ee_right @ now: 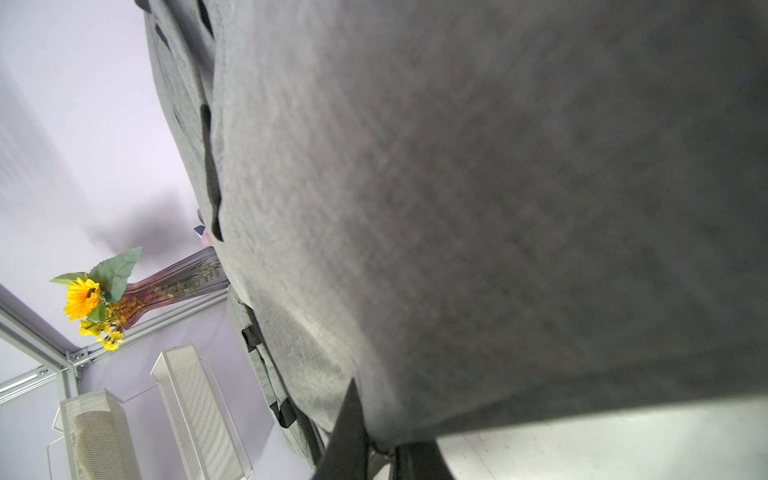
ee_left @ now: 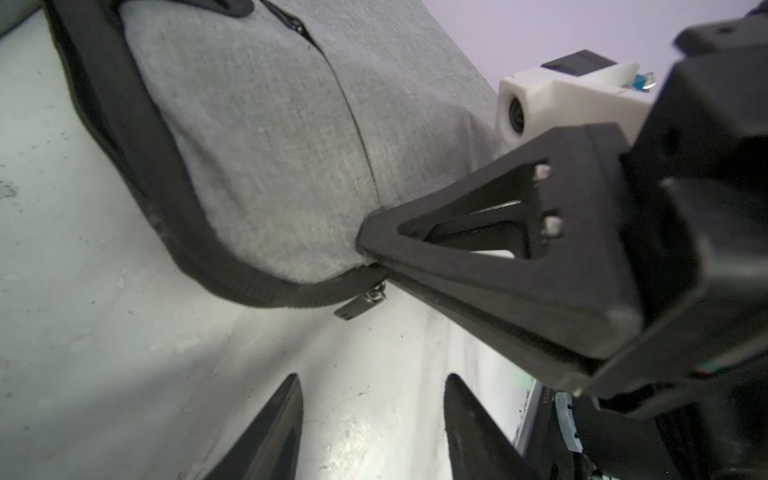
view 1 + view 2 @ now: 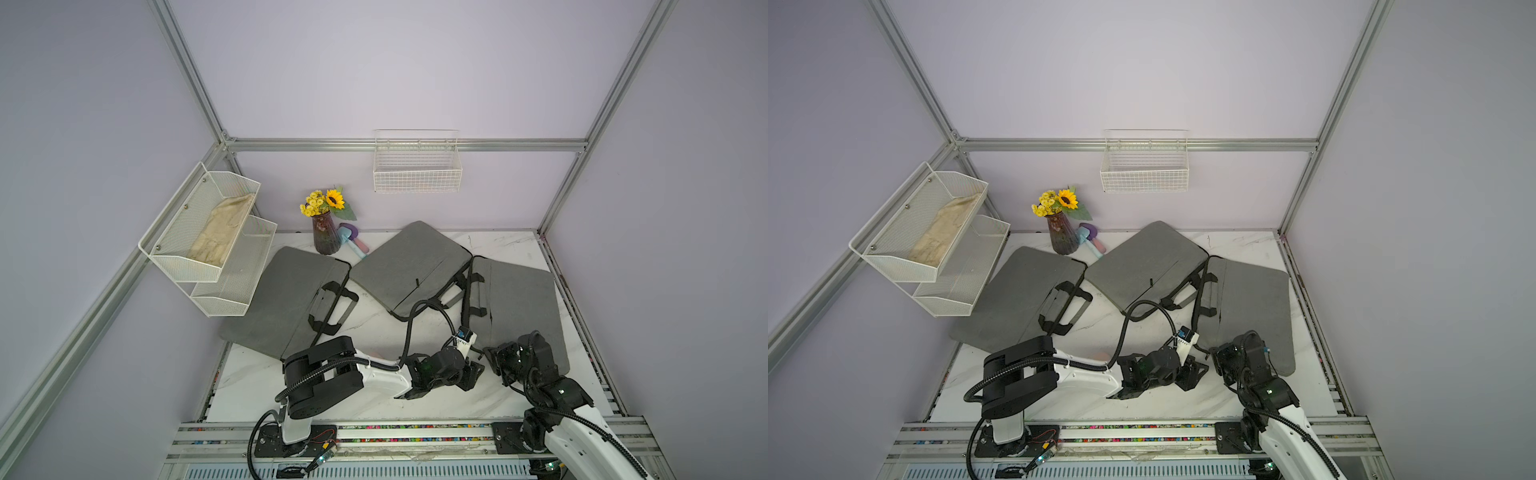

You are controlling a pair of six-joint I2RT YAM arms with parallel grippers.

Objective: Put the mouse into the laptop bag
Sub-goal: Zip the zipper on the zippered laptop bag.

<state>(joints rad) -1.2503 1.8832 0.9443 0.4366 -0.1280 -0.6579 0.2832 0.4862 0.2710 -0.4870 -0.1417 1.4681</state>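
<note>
**Top views.** A white marble-patterned tabletop (image 3: 257, 374) carries the grey fabric laptop bag (image 3: 523, 299), which lies nearest the right arm, and two further grey bags (image 3: 407, 266). The left gripper (image 3: 471, 374) and the right gripper (image 3: 492, 357) meet at its near corner. The mouse cannot be identified with certainty. A small peach-coloured patch (image 3: 376, 354) shows on the tabletop behind the left forearm, outside every bag.

**Left wrist view.** The left gripper (image 2: 372, 382) is spread over bare tabletop with nothing between its fingers. The right gripper (image 2: 368, 253) pinches the bag's (image 2: 270, 145) corner, just beside a black zip pull (image 2: 359, 305).

**Right wrist view.** The bag's fabric (image 1: 498, 208) fills most of the frame, its corner clamped between dark fingers (image 1: 349, 432). A purple glass vase of yellow flowers (image 1: 174, 286) stands beyond.
</note>
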